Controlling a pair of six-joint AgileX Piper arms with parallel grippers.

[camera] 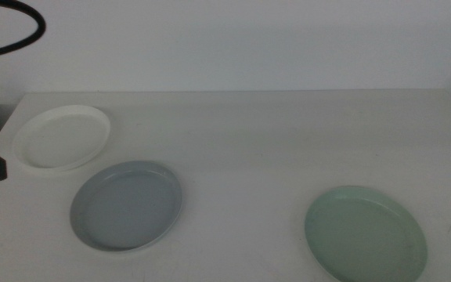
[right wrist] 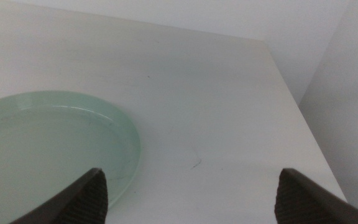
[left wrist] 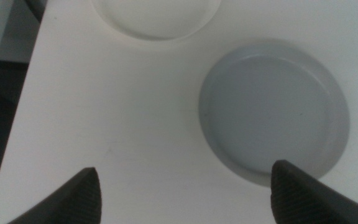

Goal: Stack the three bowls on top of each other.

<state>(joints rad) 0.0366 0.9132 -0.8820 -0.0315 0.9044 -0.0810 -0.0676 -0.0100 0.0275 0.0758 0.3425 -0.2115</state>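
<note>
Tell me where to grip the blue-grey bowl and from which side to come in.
Grip the low rim of the blue-grey bowl, one jaw inside and one outside, since it lies flat and is too wide to span. The edge nearest the left gripper looks best: its jaws are open above that side, and the white bowl stands apart on the far side.

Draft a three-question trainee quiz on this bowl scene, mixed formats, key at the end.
1. True or false: the white bowl already sits on the blue-grey bowl.
2. Which bowl lies apart on the right side of the table in the middle view? A white, B blue-grey, C mint green.
3. Fill in: the left end effector hangs with open jaws by the ___ bowl.

Key: 1 false, all three lie separate. 2 C, the mint green bowl, beside the open right end effector. 3 blue-grey.
</note>
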